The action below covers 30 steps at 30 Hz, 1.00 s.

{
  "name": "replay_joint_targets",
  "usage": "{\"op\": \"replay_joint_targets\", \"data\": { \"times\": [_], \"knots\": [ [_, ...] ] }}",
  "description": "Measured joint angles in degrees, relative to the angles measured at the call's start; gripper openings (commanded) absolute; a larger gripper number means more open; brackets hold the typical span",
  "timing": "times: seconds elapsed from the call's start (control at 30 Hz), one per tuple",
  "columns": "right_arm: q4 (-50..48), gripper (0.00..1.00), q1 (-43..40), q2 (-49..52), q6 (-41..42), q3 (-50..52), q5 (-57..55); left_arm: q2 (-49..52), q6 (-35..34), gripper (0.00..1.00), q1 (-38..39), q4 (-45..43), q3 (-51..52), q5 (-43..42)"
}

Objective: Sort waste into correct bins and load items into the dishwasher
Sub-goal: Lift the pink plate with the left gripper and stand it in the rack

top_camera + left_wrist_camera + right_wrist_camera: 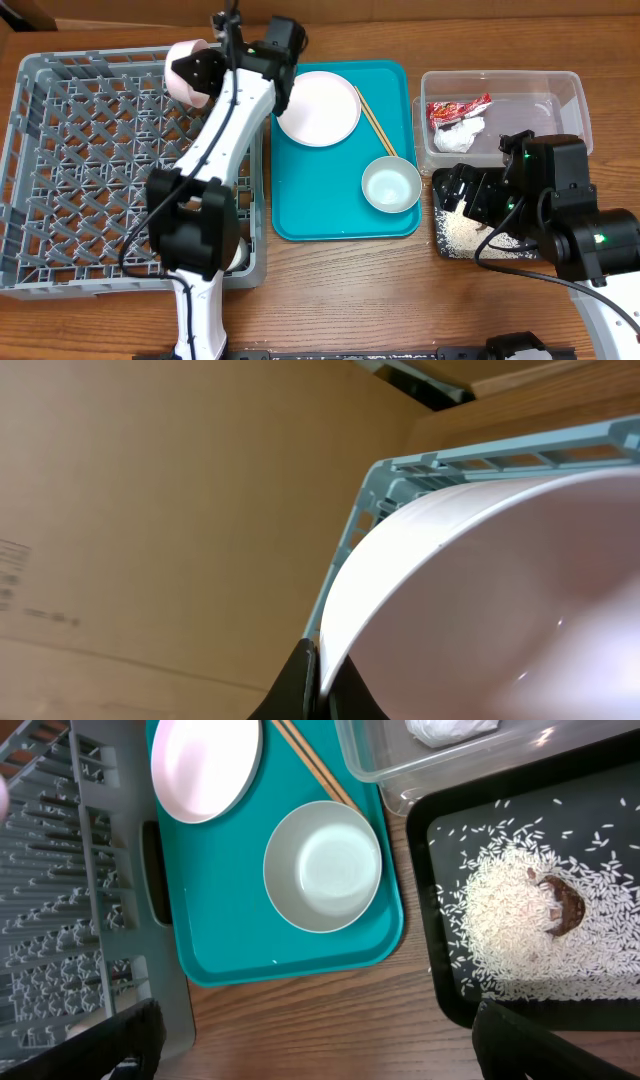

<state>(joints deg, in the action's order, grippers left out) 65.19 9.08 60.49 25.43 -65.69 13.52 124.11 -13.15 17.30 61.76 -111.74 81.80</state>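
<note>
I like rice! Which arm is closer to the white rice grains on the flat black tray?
Right. The right arm hangs over the flat black tray of white rice grains; the left arm is far off, holding a round white bowl above the big grey plastic dish rack.

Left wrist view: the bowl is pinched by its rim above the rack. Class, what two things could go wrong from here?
1. The left gripper grips the bowl only at its thin rim; it might slip and drop onto the dish rack.
2. The right gripper hangs open over the black tray of loose rice; a careless move could scatter grains.
</note>
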Motion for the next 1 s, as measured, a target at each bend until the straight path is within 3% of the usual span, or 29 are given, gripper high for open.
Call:
{"op": "replay_joint_targets", "data": {
  "times": [0.33, 0.7, 0.87, 0.93, 1.0],
  "knots": [
    [-0.02, 1.00, 0.00, 0.00, 0.00, 0.00, -0.02, 6.56, 0.04, 0.04, 0.24, -1.84, 0.02, 4.52],
    [-0.02, 1.00, 0.00, 0.00, 0.02, 0.00, -0.02, 6.56, 0.04, 0.06, 0.37, -2.32, 0.02, -1.66],
    [-0.02, 1.00, 0.00, 0.00, 0.04, 0.00, -0.02, 6.56, 0.22, 0.73, 1.09, -2.64, 0.02, -2.67],
    [0.00, 0.99, 0.00, 0.00, 0.00, 0.00, -0.02, 6.58, 0.63, 0.83, 1.51, -2.64, 0.00, -3.08],
    [0.00, 1.00, 0.00, 0.00, 0.00, 0.00, -0.02, 6.58, 0.85, 0.82, 1.99, -2.67, 0.00, -3.13]
  ]
}}
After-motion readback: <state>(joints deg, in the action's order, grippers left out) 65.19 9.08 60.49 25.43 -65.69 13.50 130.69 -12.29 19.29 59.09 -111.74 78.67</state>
